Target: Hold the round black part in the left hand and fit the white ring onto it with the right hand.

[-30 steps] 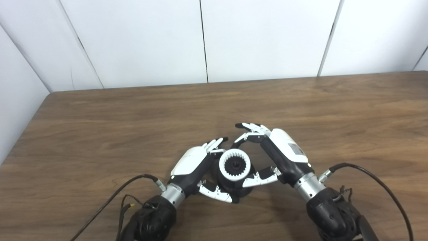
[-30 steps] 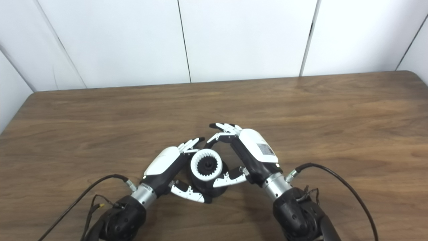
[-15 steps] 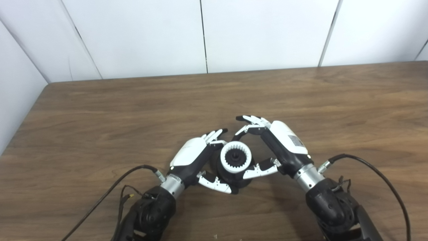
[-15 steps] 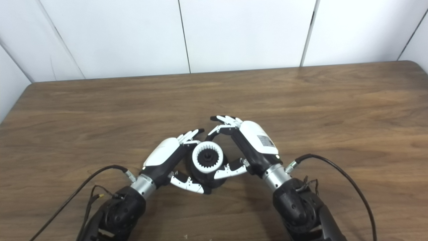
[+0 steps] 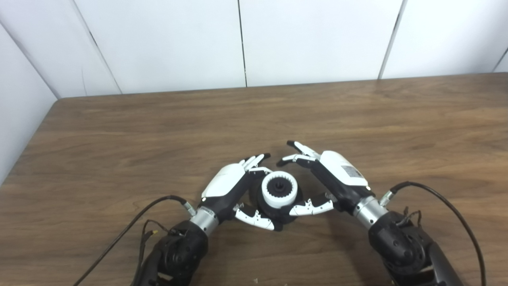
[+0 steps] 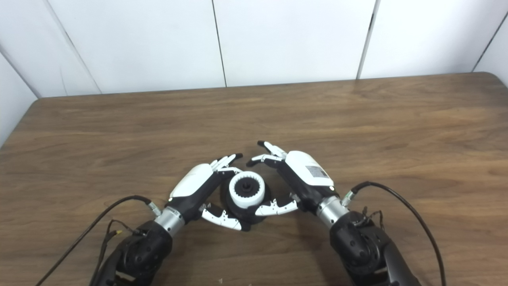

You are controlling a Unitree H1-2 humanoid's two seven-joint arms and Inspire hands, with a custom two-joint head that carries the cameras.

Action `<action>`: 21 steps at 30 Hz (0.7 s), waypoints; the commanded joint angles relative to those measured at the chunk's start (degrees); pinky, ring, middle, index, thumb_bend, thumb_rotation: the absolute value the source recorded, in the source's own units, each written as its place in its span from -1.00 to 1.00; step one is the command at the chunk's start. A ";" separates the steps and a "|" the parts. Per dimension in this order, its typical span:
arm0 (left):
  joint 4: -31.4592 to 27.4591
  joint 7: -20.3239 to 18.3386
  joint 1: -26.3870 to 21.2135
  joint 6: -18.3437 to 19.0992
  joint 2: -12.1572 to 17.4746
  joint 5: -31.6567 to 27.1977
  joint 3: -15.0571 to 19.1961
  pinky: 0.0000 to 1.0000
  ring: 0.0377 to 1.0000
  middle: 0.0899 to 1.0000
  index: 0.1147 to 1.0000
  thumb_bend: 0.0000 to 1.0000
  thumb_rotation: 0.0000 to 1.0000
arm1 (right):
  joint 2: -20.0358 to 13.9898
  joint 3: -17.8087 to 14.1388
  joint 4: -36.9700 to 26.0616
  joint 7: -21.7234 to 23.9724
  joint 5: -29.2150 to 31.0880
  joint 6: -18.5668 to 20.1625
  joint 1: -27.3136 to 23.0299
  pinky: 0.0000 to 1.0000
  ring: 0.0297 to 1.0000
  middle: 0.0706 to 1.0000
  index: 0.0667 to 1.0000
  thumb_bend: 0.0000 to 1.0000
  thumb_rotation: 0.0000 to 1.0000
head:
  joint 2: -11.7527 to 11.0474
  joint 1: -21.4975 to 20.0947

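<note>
table (image 5: 357,119): big brown wood top; nothing else lies near the black part, so nothing blocks the way.
left hand (image 5: 230,186): hugs the round black part from its left side, fingers curled around it.
right hand (image 5: 337,176): just right of the black part, fingers spread wide, holding nothing.
round black part (image 5: 291,212): sits near the table's front edge.
white ring (image 5: 279,189): on top of the black part, teeth inside.
step: the ring looks fitted.
next: probably check that it sits flat, then press gently.
</note>
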 commanded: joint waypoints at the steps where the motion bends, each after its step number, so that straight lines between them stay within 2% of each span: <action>1: -1.36 0.54 -1.17 -0.78 0.67 -0.09 0.51 1.00 1.00 1.00 0.25 0.90 -0.32 | -0.71 0.28 -2.48 2.28 -1.50 1.54 -1.85 0.86 0.99 1.00 0.80 0.95 -0.30 | 0.05 0.12; 6: -1.52 0.25 -1.17 -0.25 0.56 0.38 0.36 1.00 1.00 1.00 0.25 0.91 -0.32 | -1.21 0.67 -2.65 3.70 -2.07 2.12 -2.08 0.83 1.00 1.00 0.99 1.00 -0.29 | -0.01 0.17; 14: -1.39 0.55 -0.90 -0.42 0.43 0.39 0.42 1.00 1.00 1.00 0.25 0.91 -0.34 | -1.96 0.81 -3.35 6.77 -2.53 4.72 -2.10 0.86 1.00 1.00 1.00 1.00 -0.28 | -0.62 -0.19; 21: -0.84 1.25 -0.72 -1.01 0.41 0.53 0.47 1.00 1.00 1.00 0.25 0.90 -0.35 | -4.49 -0.02 -3.37 8.06 -2.28 4.80 -2.22 0.85 1.00 1.00 1.00 1.00 -0.13 | -1.82 -0.19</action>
